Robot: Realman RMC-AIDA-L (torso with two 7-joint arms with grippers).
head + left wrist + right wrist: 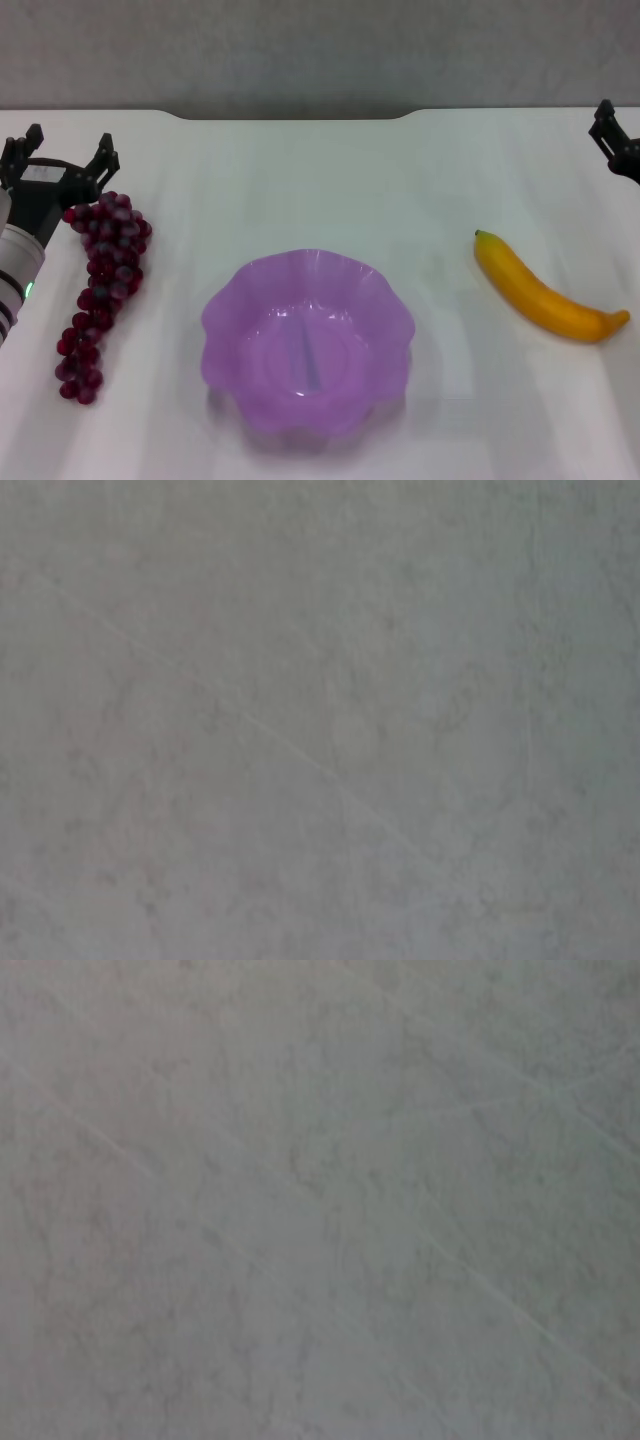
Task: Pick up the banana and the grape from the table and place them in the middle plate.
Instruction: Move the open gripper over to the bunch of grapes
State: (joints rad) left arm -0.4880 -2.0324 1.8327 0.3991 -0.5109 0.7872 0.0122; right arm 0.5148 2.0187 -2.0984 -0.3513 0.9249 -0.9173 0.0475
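Note:
The grape (101,285), a long bunch of dark red-purple berries, lies on the white table (330,180) at the left. My left gripper (66,143) hovers open just behind the bunch's top end, fingers spread. A yellow banana (545,295) with a dark-green tip lies at the right. The purple scalloped middle plate (228,310) sits between them near the front, with nothing in it. My right gripper (612,132) shows only partly at the far right edge, behind the banana. Both wrist views show just a plain grey surface.
The table's back edge meets a grey wall (320,50). White tabletop lies between the plate and each fruit.

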